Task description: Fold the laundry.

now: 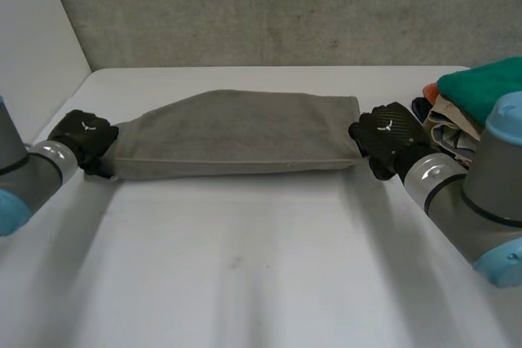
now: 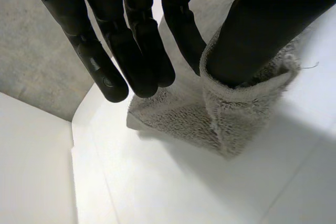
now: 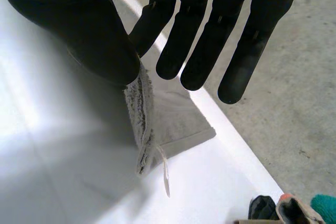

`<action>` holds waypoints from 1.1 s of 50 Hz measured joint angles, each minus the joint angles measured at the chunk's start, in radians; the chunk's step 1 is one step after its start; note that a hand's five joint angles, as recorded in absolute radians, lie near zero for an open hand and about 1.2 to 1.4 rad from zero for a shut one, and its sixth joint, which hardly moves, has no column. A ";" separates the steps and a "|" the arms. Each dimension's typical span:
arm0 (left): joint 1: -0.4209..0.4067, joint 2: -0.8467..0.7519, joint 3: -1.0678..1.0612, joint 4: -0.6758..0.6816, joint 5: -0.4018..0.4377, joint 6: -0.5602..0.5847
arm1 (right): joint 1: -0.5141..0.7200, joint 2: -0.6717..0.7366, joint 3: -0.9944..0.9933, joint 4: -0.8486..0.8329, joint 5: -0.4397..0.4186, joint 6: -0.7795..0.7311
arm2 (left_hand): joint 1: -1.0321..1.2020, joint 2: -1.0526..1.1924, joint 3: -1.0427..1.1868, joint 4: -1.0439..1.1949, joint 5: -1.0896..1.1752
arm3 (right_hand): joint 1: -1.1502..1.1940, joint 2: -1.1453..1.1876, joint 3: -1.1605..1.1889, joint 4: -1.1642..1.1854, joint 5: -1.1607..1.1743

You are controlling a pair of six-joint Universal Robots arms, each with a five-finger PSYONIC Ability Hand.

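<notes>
From the head view I have the grey towel (image 1: 236,136) drawn out as a long band across the far half of the white table (image 1: 261,283). My left hand (image 1: 81,140) is at one short end and my right hand (image 1: 387,136) at the other, with a pile of laundry (image 1: 461,107) just beyond the right hand. I judge this to be the stretch-and-lay step of a fold. The band looks doubled lengthwise already, and the next move is to lift it higher, still spread out between both hands. In the left wrist view the left hand (image 2: 136,45) pinches a towel corner between its thumb and nearest finger, with the other fingers straight and clear of the cloth. In the right wrist view the right hand (image 3: 210,40) does the same: thumb and nearest finger nip the towel's edge, the rest are long and free, and a loose thread (image 3: 165,174) hangs from the hem. I can't make out how many layers each pinch takes in, since the thumbs cover the contact. Nor can I tell whether the towel's middle rests on the table or sags just above it.
</notes>
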 measured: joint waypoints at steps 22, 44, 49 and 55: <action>-0.001 0.201 -0.100 -0.668 0.076 0.617 | -0.067 -0.050 -0.052 0.785 -0.044 -0.580 | 0.000 0.000 0.000 0.003 0.000 | 0.000 0.000 0.000 0.000 0.004; -0.106 -0.063 0.819 0.089 -0.069 0.003 | 0.046 0.248 -0.874 0.083 0.237 -0.066 | 0.000 0.001 0.002 0.004 0.000 | 0.000 0.000 0.000 0.000 0.010; -0.090 -0.039 0.847 0.264 -0.093 -0.209 | 0.058 0.173 -0.806 -0.190 0.236 0.009 | 0.000 0.002 0.002 0.004 0.010 | 0.000 0.000 0.000 0.000 0.011; -0.056 -0.039 0.774 0.309 -0.087 -0.327 | 0.075 0.101 -0.602 -0.354 0.204 -0.003 | 0.000 0.002 0.002 0.004 0.010 | 0.000 0.000 0.000 0.000 0.011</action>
